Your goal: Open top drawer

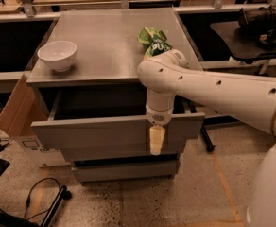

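Hanging at the front edge of the pulled-out top drawer (95, 134), the end effector (157, 140) points down before its flat panel.
Whether it is apart or together cannot be told; open floor (199, 188) lies ahead, cardboard (15, 108) leans just left.

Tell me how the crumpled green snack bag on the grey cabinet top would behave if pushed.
The crumpled green snack bag looks creased, so probably light and floppy. It would likely slide or crumple, not roll. The gripper hangs in front of the wide grey top drawer, away from the bag.
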`<state>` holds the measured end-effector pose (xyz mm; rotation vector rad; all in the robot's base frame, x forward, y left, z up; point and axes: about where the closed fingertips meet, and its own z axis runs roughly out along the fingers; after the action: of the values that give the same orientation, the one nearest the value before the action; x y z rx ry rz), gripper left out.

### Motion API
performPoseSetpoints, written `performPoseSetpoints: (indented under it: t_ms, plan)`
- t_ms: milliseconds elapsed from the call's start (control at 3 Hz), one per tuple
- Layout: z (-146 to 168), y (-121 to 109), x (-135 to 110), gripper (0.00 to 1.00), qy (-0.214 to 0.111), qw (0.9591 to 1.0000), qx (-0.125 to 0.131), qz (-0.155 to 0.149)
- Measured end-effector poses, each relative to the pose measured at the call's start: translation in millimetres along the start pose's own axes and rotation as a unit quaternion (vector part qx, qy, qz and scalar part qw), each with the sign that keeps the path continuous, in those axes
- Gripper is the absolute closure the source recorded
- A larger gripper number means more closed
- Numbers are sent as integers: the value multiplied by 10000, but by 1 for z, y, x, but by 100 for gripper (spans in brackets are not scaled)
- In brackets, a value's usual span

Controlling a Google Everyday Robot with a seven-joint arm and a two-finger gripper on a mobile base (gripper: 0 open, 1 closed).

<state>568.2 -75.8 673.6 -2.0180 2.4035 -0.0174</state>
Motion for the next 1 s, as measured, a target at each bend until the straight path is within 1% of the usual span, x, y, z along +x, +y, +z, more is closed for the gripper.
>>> performPoseSetpoints:
  t_ms: [333,667,1000]
  plan:
    - [-7,31,14,41,240,9982,-479,258]
    - [-12,50,22,64,324,9956,-783,401]
    - [-15,50,22,88,324,9956,-783,401]
